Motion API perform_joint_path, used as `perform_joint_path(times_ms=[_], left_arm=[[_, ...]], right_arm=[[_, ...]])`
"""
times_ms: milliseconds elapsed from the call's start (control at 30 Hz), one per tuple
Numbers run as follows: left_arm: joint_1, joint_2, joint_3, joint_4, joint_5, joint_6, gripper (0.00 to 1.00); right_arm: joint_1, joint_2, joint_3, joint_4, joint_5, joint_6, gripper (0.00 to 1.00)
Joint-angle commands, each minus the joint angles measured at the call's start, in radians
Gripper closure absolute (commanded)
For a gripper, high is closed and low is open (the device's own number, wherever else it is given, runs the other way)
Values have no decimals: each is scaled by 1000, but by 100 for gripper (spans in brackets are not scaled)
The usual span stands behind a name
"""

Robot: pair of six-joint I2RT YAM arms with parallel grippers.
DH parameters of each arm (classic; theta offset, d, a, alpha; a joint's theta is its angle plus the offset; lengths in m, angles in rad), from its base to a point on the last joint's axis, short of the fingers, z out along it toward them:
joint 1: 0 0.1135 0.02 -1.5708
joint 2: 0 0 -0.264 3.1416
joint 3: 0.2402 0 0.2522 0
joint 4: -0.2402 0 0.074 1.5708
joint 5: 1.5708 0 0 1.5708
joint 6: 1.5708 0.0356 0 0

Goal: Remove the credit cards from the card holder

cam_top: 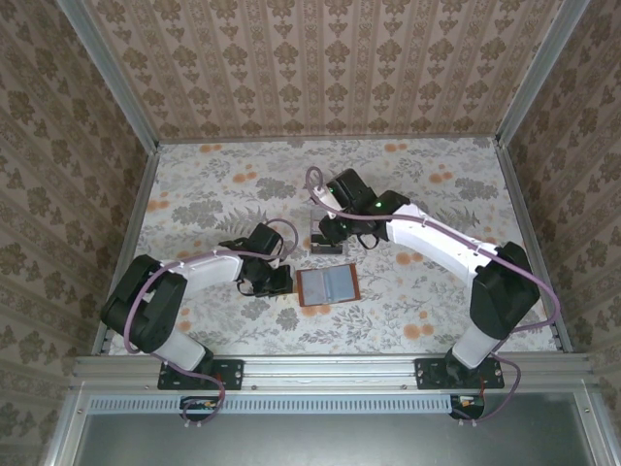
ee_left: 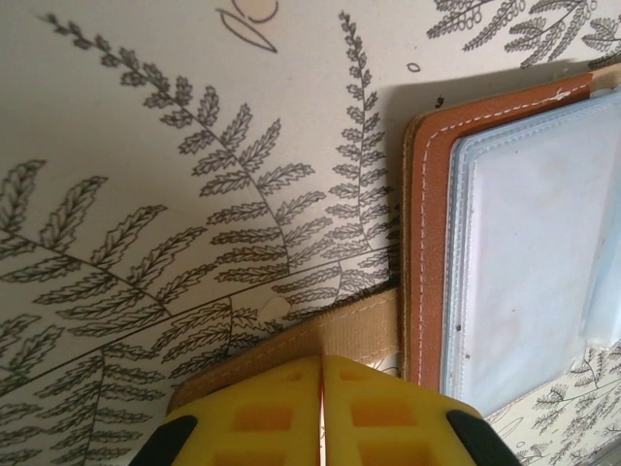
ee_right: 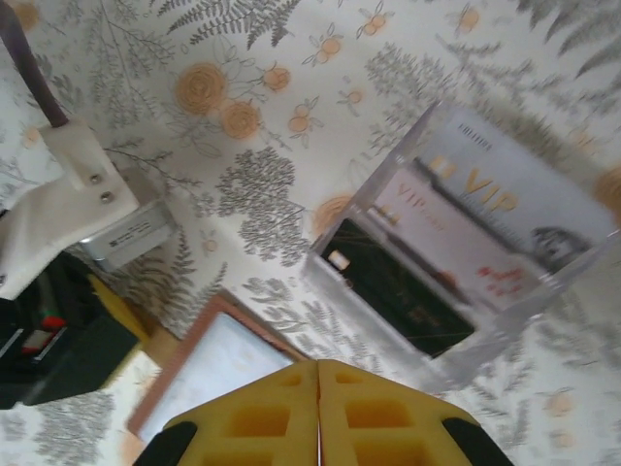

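The card holder (cam_top: 327, 287) lies open on the floral table, brown rim (ee_left: 427, 243) around pale grey-blue panels (ee_left: 534, 252); no card shows in its panels. My left gripper (ee_left: 321, 359) is shut on its tan strap (ee_left: 364, 330) at the wallet's left edge, seen from above as left gripper (cam_top: 279, 281). The credit cards (ee_right: 485, 209) lie stacked in a clear plastic tray (ee_right: 543, 291): a silvery VIP one, a pinkish one and a black one (ee_right: 398, 286). My right gripper (ee_right: 318, 364) hovers shut and empty between tray and card holder (ee_right: 213, 374).
The clear tray (cam_top: 326, 240) sits just behind the wallet, under the right arm's wrist (cam_top: 349, 209). The left arm's white link and black wrist (ee_right: 58, 204) reach in from the left. Patterned walls enclose the table on three sides.
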Motion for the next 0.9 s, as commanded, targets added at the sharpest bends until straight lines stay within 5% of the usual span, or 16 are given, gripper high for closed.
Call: perform_joint_path(times_ms=[0, 300, 867], left_arm=[[-2, 3, -26, 1, 7, 16, 90], [-38, -49, -36, 5, 10, -24, 90], [-39, 22, 41, 35, 25, -19, 90]], right_arm=[[7, -32, -75, 83, -123, 244, 90], [25, -10, -212, 131, -267, 492, 85], [94, 161, -221, 223, -391, 579, 80]])
